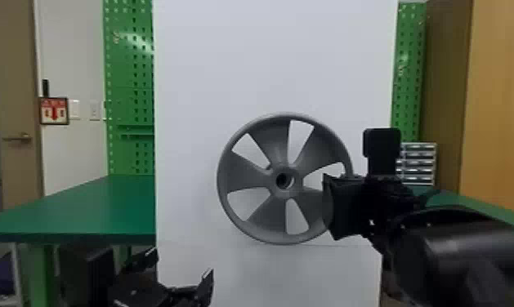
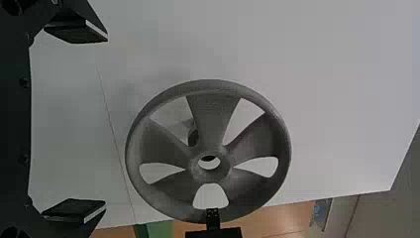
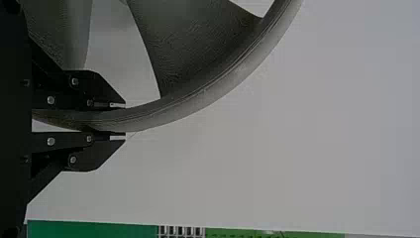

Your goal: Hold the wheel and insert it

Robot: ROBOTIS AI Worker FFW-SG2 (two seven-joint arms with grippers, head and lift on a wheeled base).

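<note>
In the head view, the lower right of the frame is taken up by the black right arm (image 1: 452,253), and the right gripper (image 1: 328,206) is reached just right of centre. The wheel's rim is pinched between its two fingers, one on either side of the rim, as is seen in the right wrist view. At the bottom left, the left gripper (image 1: 182,265) is held below and well apart from the wheel, its fingers spread wide with nothing between them.

The grey wheel (image 1: 243,173) is held upright near the middle of the frame, its hub and spokes turned to the camera. Through a gap between the spokes, a short peg-like part (image 2: 193,136) is seen behind it in the left wrist view; whether the hub is touched by it cannot be told.

Behind the wheel, the centre is filled from top to bottom by a white panel (image 1: 268,61). It is flanked by a green table (image 1: 84,212) at left. Farther back, a green pegboard (image 1: 125,73) is seen at upper left, small drawers (image 1: 421,163) right of centre, and a door (image 1: 12,102) at far left.
</note>
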